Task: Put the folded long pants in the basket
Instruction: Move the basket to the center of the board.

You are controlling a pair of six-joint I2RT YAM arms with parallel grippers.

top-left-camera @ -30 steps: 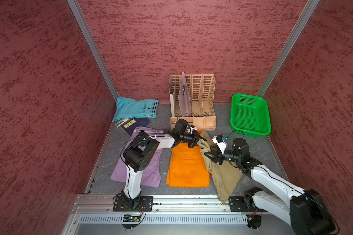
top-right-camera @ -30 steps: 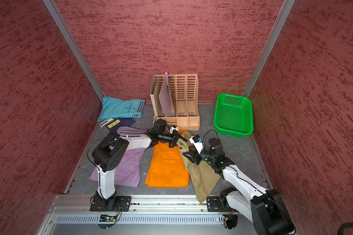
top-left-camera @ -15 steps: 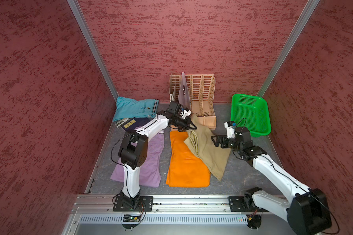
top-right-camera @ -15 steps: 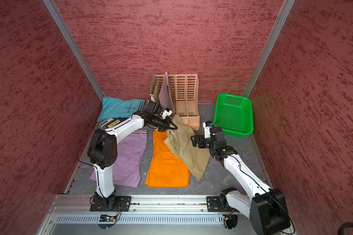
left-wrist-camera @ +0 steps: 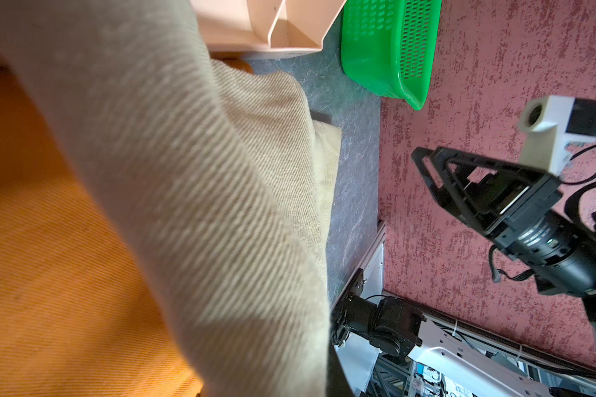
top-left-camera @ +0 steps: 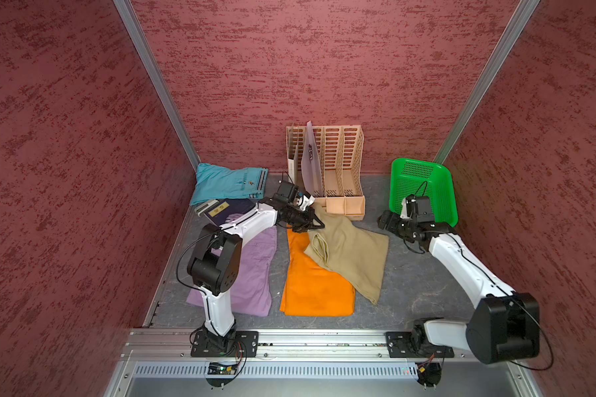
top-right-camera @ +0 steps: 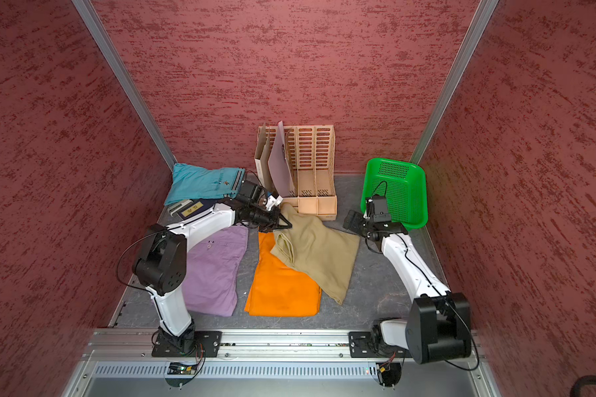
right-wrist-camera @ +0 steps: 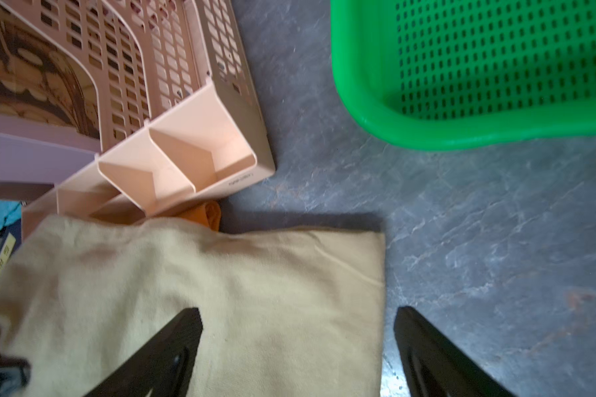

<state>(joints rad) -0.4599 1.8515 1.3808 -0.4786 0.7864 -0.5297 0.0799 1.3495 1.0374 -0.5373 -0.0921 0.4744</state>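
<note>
The khaki long pants (top-left-camera: 351, 254) (top-right-camera: 319, 254) lie askew across the top of the orange pants (top-left-camera: 310, 288). My left gripper (top-left-camera: 319, 225) (top-right-camera: 288, 225) is shut on their back corner, which is lifted a little. In the left wrist view the khaki cloth (left-wrist-camera: 186, 192) hides the jaws. My right gripper (top-left-camera: 384, 220) (right-wrist-camera: 298, 314) stands open well above the table near the khaki pants' back right corner, holding nothing. Lilac pants (top-left-camera: 252, 275) lie under the left arm, and turquoise pants (top-left-camera: 227, 182) lie at the back left. The green basket (top-left-camera: 424, 192) (right-wrist-camera: 427, 130) stands tilted in the back right corner, with nothing in it.
A beige file organizer (top-left-camera: 338, 172) with a lilac folder stands at the back centre, right behind the left gripper. A dark blue booklet (top-left-camera: 227, 209) lies beside the turquoise pants. Bare grey floor (top-left-camera: 410, 275) separates the khaki pants from the basket.
The left gripper has dragged the khaki pants' corner toward the back, swinging them across the orange pants. The right gripper has moved right and back and opened wider.
</note>
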